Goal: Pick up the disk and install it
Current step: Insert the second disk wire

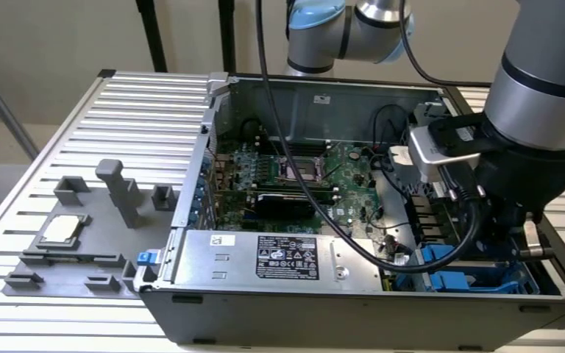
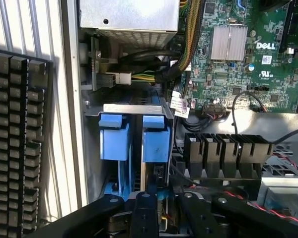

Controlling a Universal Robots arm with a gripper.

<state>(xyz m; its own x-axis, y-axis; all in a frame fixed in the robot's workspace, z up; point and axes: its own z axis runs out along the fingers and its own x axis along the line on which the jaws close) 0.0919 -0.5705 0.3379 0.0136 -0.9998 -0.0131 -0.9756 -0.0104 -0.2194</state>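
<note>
We see the jaws down inside the open computer case [image 1: 361, 184], over the blue drive cage [image 1: 474, 276] at about five o'clock in the exterior view — they are part open. The disk [image 2: 155, 148] stands on edge in the cage, blue rails up, just beside another blue carrier [image 2: 114, 141]. A keyboard [image 2: 17, 139] lies on the desk [image 1: 115, 110] alongside.

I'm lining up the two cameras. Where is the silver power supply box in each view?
Exterior view: the power supply lies at the near side, on the exterior view's left of the blue drive bay.
Wrist view: the power supply sits beyond the blue drive bay, beside the motherboard.
Shared landmark: the blue drive bay.
</note>
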